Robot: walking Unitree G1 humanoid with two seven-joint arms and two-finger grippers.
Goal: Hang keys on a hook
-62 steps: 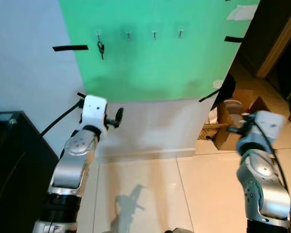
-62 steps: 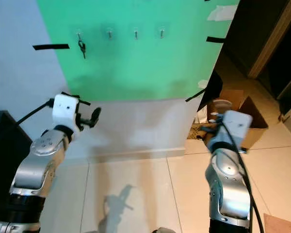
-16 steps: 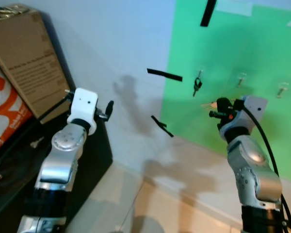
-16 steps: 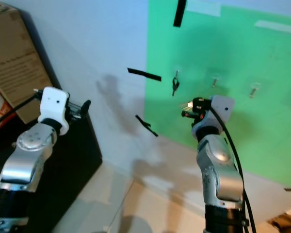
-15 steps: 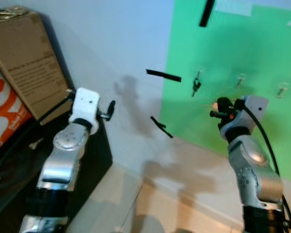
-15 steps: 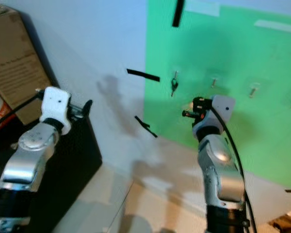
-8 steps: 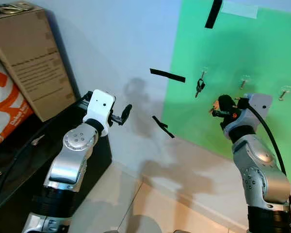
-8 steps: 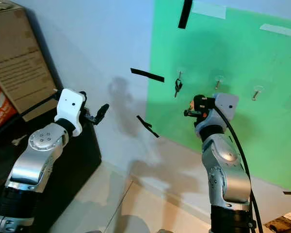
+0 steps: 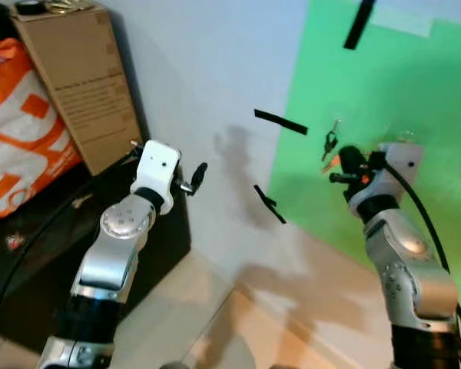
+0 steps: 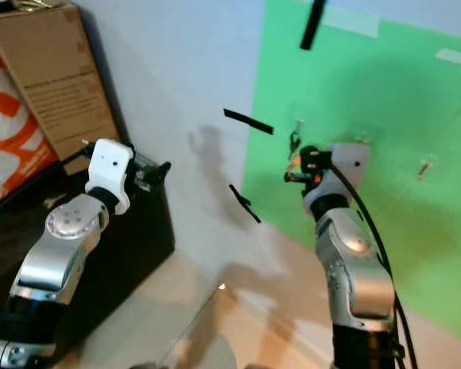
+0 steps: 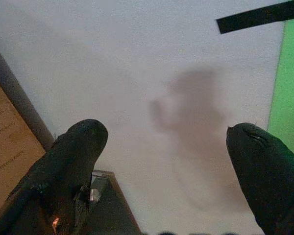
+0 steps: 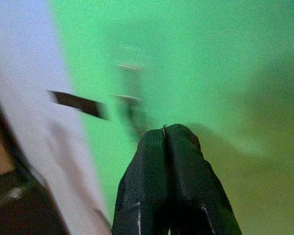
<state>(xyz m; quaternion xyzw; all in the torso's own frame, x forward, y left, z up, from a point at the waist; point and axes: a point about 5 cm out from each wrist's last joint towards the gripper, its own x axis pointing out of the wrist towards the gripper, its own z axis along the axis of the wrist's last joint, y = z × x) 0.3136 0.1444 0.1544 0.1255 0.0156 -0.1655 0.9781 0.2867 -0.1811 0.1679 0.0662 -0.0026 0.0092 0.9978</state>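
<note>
Compared with half a second ago, the right gripper [image 9: 339, 164] is now sitting closer to the bunch of dark keys [image 9: 329, 141], almost touching it in the head views, while the camera itself has swung, so the whole scene is sliding rightward. Those keys are hanging on the leftmost small metal hook [image 9: 336, 123] of the row on the bright green wall panel [image 9: 415, 92], just beyond the fingertips. In the right wrist view the two black fingers [image 12: 172, 161] are pressing flat together with no gap, an orange-coloured key, visible in the head views, held between them, and the blurred keys [image 12: 132, 110] are dangling just past them against the green. The left gripper [image 9: 197, 175] is hovering well apart from the hooks, in front of the pale grey wall [image 9: 207, 69]; its two fingers [image 11: 76, 152] are spreading wide with bare wall between them. Strips of black tape are sticking to the wall: one short strip [image 9: 280, 122] is lying right beside the keys at the panel's edge, another [image 9: 269, 204] is sitting lower down, and a third [image 9: 359, 24] is slanting near the top. Left of the robot, a brown cardboard box [image 9: 81, 77] is standing on a black cabinet [image 9: 31, 261], with an orange and white bag [image 9: 19, 123] leaning beside it. Beige floor tiles [image 9: 184, 323] are showing below.
</note>
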